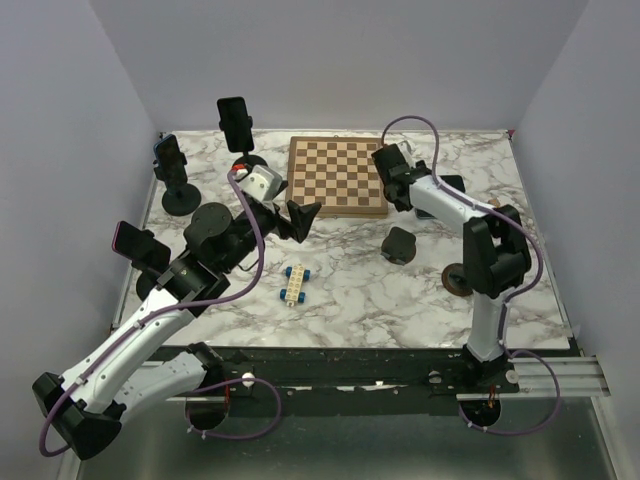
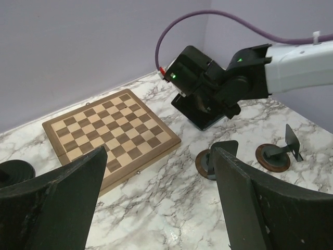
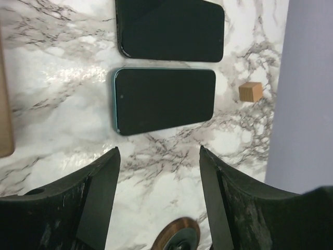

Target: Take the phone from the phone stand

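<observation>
**Toppling hazard beside the reach**

Upright in stands along the left of the tabletop [image 1: 350, 290]: rear phone [image 1: 235, 120], middle phone [image 1: 170, 158], near phone [image 1: 140, 245]. None lifted out yet.

Could clip the near phone with the left arm [image 1: 150, 320], lying just beside it, on any swing leftward. Could also tip a top-heavy phone stand [image 1: 180, 200] by pulling sideways instead of straight up.

Spread wide at the left end effector [image 1: 302, 218], gripping nothing, hovering near the chessboard [image 1: 337, 175]. Likewise parted at the right end effector [image 3: 158, 153], empty, poised over two flat phones [image 3: 165, 100]. Might press onto them if lowered.
</observation>
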### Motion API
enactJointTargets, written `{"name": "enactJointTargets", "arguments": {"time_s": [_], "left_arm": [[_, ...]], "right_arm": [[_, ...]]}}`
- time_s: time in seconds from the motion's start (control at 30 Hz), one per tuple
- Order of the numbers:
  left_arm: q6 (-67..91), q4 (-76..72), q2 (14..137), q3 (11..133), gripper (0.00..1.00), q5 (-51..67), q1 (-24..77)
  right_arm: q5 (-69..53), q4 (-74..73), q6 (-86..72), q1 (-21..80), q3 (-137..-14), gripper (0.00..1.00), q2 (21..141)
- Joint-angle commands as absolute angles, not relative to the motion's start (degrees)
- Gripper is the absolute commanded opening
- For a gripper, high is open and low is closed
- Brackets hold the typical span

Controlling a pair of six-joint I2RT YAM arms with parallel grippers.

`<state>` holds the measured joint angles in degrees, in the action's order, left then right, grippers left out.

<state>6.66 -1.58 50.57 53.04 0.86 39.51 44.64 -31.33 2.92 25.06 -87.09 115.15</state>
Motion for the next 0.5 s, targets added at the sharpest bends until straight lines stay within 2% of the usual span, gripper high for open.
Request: {"name": "enactJointTargets", "arguments": {"time_s": [0.0, 0.07, 0.1, 0.13, 0.17, 0.27, 0.33, 0.47], "left_arm": [[5.54, -2.49, 50.22, 53.4, 0.91, -1.65, 39.7], [5.17, -1.97, 50.23, 53.73, 0.91, -2.74, 39.75], [4.98, -1.59, 50.13, 53.94, 0.91, -3.19, 39.76], [4.66, -1.65, 49.74, 53.84, 0.91, -3.46, 39.8], [4.38, -1.83, 49.31, 53.6, 0.91, -4.02, 39.8], [3.38, -2.73, 48.29, 52.59, 0.92, -6.19, 39.71], [2.44, -2.95, 47.99, 52.15, 0.92, -8.6, 39.77], [0.64, -3.53, 48.05, 51.06, 0.99, -14.74, 39.79]], "right_arm": [[37.57, -40.11, -8.42, 24.91, -88.64, 0.7, 106.82], [34.92, -41.7, -11.91, 24.96, -88.22, 0.7, 102.93], [32.69, -42.17, -13.15, 24.92, -87.8, 0.74, 100.97], [30.57, -42.31, -14.58, 24.96, -86.82, 0.98, 98.32], [27.87, -42.25, -16.65, 24.94, -85.67, 1.0, 95.87], [17.63, -37.74, -20.72, 24.96, -79.56, 1.0, 85.22], [6.69, -31.36, -23.95, 24.93, -73.68, 1.0, 78.3], [-9.84, -19.87, -31.05, 25.04, -63.79, 1.0, 69.15]]}}
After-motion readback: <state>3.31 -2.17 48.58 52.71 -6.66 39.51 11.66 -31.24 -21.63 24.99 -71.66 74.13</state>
